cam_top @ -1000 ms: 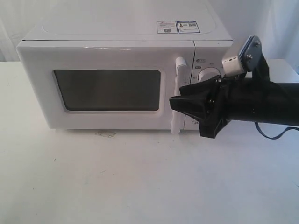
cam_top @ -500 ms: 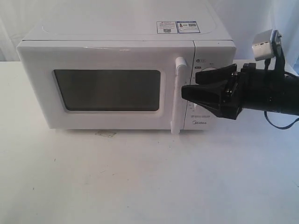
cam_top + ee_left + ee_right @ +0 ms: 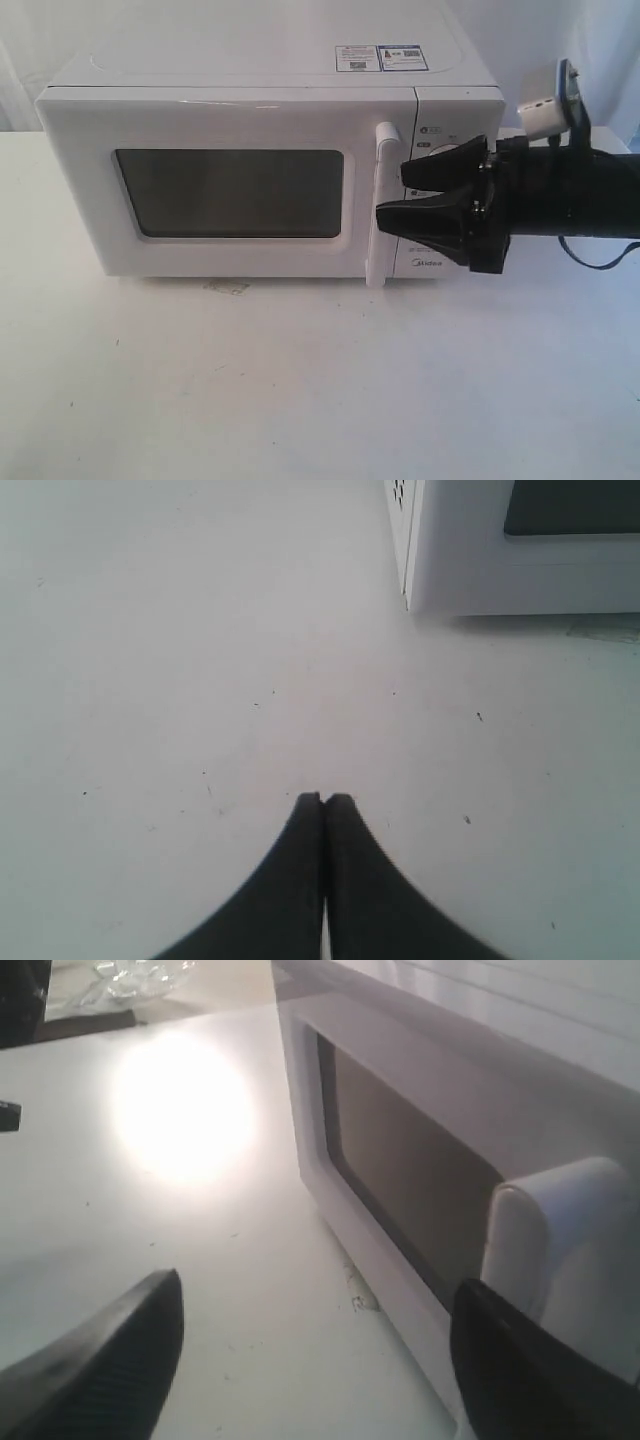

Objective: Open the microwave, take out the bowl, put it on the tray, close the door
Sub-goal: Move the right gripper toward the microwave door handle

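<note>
Looking across a white tabletop (image 3: 300, 400) at the microwave (image 3: 272, 170), set toward 12 o'clock and unmoved since a second ago. Carries two stickers (image 3: 381, 57) at 1 o'clock on its top. Shows the door (image 3: 230, 125) still flush and closed, with nothing legible behind the dark window (image 3: 200, 195), so no telling where the bowl lies. Has the vertical bar handle (image 3: 381, 150) along the door's 3 o'clock edge.

Reaching in from 3 o'clock, level with mid-handle: the right end effector (image 3: 392, 192), released, with two black fingers (image 3: 450, 163) spread one above the other and tips right at the handle. Sat lower a second ago, down toward the handle's foot. Read as a single wedge half a second ago; now rolled so that both fingers and the gap between them show plainly.

Seen from the right wrist: same fingers wide apart, handle just beyond one of them rather than between the two, contact impossible to judge.

Seen from the left wrist: left end effector (image 3: 322, 802) clenched, tips pressed together on nothing, hanging over bare tabletop near a lower corner of the microwave.
</note>
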You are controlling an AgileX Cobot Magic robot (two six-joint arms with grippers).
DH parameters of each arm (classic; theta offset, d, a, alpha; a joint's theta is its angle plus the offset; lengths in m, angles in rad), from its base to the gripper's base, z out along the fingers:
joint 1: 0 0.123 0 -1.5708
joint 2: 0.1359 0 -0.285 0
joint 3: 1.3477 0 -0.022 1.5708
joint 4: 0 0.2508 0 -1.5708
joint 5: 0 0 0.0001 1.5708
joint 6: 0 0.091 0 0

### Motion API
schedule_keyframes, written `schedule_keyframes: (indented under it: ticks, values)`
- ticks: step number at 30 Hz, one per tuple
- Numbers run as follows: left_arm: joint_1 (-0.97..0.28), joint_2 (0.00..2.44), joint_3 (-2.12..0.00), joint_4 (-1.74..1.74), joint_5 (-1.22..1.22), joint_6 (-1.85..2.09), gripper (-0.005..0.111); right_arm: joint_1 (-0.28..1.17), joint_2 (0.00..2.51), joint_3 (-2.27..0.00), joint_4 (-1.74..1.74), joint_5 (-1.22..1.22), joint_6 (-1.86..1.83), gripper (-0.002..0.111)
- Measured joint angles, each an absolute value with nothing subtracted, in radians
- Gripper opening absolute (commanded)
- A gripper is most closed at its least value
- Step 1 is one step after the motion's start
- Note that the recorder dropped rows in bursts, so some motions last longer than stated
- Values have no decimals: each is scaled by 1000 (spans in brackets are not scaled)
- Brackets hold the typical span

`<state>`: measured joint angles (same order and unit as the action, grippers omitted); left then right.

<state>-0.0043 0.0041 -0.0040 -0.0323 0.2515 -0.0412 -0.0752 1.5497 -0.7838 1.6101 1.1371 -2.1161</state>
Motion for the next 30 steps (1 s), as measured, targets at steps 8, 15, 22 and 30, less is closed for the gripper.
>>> schedule_keyframes:
  ticks: [8, 15, 22, 30]
  values:
    - [-4, 4, -4, -32, 252, -41, 0, -30, 1550, -795, 1534, 973, -2116, 69]
    - [-4, 4, -4, -32, 252, -41, 0, -30, 1550, -795, 1572, 960, -2116, 69]
    - [-4, 4, -4, -32, 252, -41, 0, -30, 1550, -795, 1620, 960, -2116, 69]
    - [-4, 4, -4, -32, 252, -41, 0, -30, 1550, -795, 1665, 960, -2116, 68]
